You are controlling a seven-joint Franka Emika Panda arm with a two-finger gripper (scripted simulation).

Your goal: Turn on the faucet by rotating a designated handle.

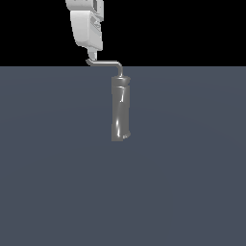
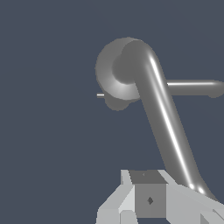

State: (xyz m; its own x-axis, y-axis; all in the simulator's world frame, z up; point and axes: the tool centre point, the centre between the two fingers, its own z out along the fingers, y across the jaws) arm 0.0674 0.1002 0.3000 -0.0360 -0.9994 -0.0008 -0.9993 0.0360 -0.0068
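I'm in a bare simulator scene, not a real room: flat slate-grey ground plane (image 1: 57,192), pure black backdrop (image 1: 192,29), one glossy dark-grey wavy metal cylinder faucet (image 1: 120,113) standing alone.

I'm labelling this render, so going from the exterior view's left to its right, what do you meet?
White robot gripper → thin silver-grey L-shaped handle rod → tall glossy dark-grey cylindrical faucet body, all above a flat grey-blue floor.

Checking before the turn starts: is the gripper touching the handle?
Touching, it appears: in the exterior view the gripper meets the upturned tip of the handle with no gap visible.
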